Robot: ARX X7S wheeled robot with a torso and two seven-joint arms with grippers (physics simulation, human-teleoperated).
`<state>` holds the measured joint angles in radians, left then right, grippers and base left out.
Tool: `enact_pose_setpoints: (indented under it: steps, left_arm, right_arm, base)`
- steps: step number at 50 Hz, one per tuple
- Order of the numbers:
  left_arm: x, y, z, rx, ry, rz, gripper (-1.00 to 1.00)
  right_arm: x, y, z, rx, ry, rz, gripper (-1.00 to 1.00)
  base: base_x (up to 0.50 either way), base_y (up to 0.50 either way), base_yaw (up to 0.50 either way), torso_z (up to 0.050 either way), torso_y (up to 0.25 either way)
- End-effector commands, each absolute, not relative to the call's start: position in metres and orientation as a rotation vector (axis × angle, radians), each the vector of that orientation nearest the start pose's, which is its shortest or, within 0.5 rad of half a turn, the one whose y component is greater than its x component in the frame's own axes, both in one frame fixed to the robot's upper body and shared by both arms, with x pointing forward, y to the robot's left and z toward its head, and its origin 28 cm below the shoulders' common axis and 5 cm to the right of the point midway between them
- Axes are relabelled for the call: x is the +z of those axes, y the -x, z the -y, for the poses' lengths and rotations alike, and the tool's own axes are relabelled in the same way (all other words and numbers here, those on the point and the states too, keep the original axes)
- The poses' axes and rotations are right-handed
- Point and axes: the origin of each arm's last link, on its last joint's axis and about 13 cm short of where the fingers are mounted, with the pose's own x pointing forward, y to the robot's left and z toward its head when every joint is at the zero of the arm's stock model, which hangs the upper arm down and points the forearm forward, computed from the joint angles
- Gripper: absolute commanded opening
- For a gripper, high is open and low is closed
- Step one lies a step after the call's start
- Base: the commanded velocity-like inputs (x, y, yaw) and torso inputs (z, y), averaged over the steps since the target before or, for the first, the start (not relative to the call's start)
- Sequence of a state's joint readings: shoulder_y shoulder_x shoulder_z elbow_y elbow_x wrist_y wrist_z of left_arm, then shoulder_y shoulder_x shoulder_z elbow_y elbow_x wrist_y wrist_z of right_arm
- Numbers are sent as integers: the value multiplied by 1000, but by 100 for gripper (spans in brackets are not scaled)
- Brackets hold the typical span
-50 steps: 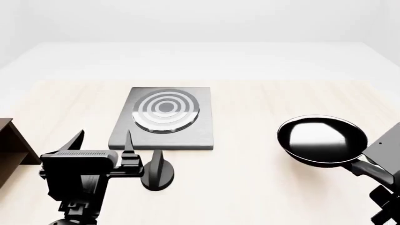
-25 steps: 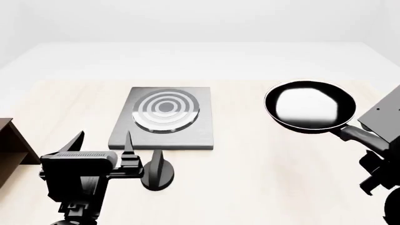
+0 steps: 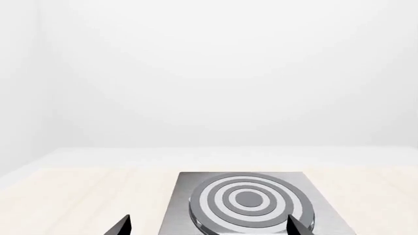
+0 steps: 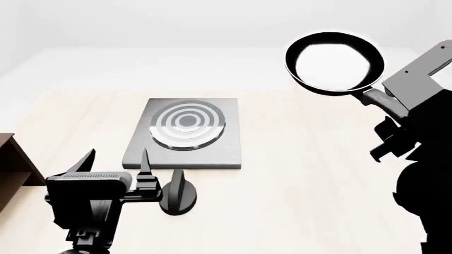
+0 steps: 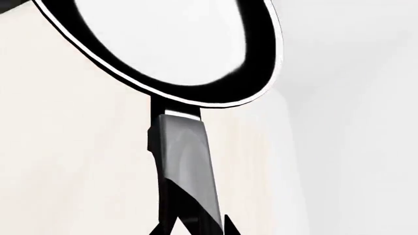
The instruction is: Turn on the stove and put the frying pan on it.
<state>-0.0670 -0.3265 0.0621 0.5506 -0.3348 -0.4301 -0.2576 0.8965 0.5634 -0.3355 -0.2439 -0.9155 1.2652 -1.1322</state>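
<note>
The stove (image 4: 211,151) is a flat grey plate with a ringed burner (image 4: 188,124), lying left of centre on the table. Its black knob (image 4: 178,197) stands just in front of the plate. My left gripper (image 4: 116,159) hovers open and empty beside the knob, on its left. In the left wrist view that gripper (image 3: 209,230) faces the stove (image 3: 179,205), its two tips spread wide. The frying pan (image 4: 334,61) hangs high in the air at the right, well off the table. My right gripper (image 4: 387,106) is shut on its handle (image 5: 186,166), below the pan's bowl (image 5: 170,44).
A brown wooden shelf (image 4: 14,164) sits at the table's left edge, close to my left arm. The pale wooden table (image 4: 304,174) stretches between the stove and my right arm. My right arm's dark body (image 4: 424,174) fills the right edge.
My right arm has lifted the frying pan off the table, up and slightly leftward. The left arm, knob and stove have not moved.
</note>
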Motion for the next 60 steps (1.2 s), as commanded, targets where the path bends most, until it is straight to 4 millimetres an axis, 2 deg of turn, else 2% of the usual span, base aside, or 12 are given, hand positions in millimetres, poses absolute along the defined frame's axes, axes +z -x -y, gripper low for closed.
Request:
enact_pose_setpoints:
  steps: [1,14,28,32,48,60]
  left_arm:
    - [115,-207,-236,20,-17,150,100]
    - [115,-207,-236,12,-10,154,100]
    - [116,-206,-235,8,-11,164,100]
    - [115,-206,-235,7,-13,168,100]
    - [115,-206,-235,0,16,165,100]
    - [115,-204,-235,-13,40,168,100]
  right_arm:
    - [299,-291,214,-76,722,-327,-100]
    - [303,-320,182,38,692,-313,-100]
    - [307,-341,161,65,662,-275,-100]
    - [302,-351,149,98,658,-267,-100]
    - [295,-368,113,161,689,-217,-100]
    - [279,-381,83,196,706,-188,-100]
  base:
    - [0,0,0,0,0]
    - [0,1,0,0,2]
    - [0,0,0,0,2]
    - [0,1,0,3,2]
    - [0,0,0,0,2]
    - [0,0,0,1,3]
